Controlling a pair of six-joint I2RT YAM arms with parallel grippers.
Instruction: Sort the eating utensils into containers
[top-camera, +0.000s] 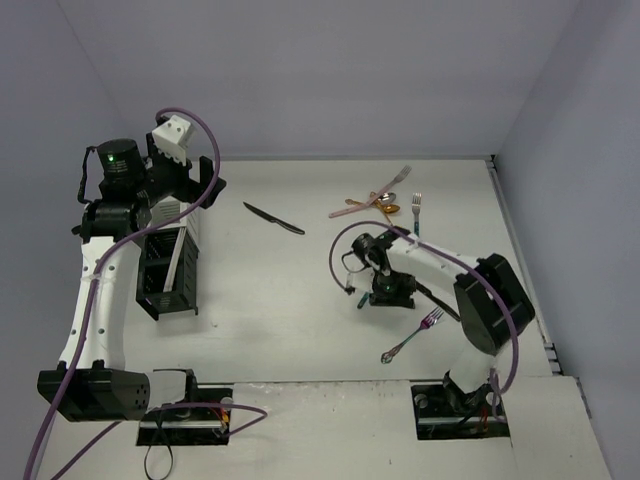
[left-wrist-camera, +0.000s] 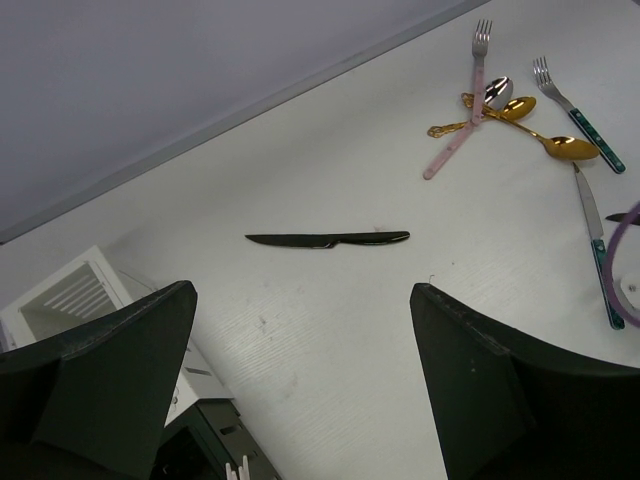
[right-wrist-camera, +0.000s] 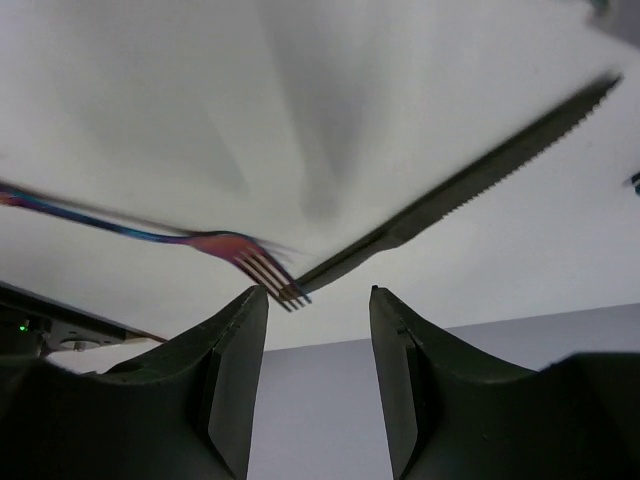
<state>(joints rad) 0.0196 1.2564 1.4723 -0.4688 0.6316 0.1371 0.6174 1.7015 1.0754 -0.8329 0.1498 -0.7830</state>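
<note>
Top external: table walled at the back and on both sides; broad bare stretch through the middle, between the black caddy at left and the right arm; right edge of the table close behind that arm. Left gripper held above the far-left corner, over the far end of the black caddy; fingers spread wide, nothing between them. Left wrist view: white caddy at lower left, partly hidden by one finger; lone black knife flat on the table ahead of the fingers, well apart from everything else. Farther right, a cluster: pink fork lying across the gold spoons, teal-handled fork just beside them, teal-handled knife nearer the camera. Right gripper low over the table, right of centre. Right wrist view: fingers part open, empty; iridescent fork with its tines just off one fingertip, outside the gap; second black knife slanting away from the same spot; whether knife and tines touch cannot be told, since the view is blurred.
</note>
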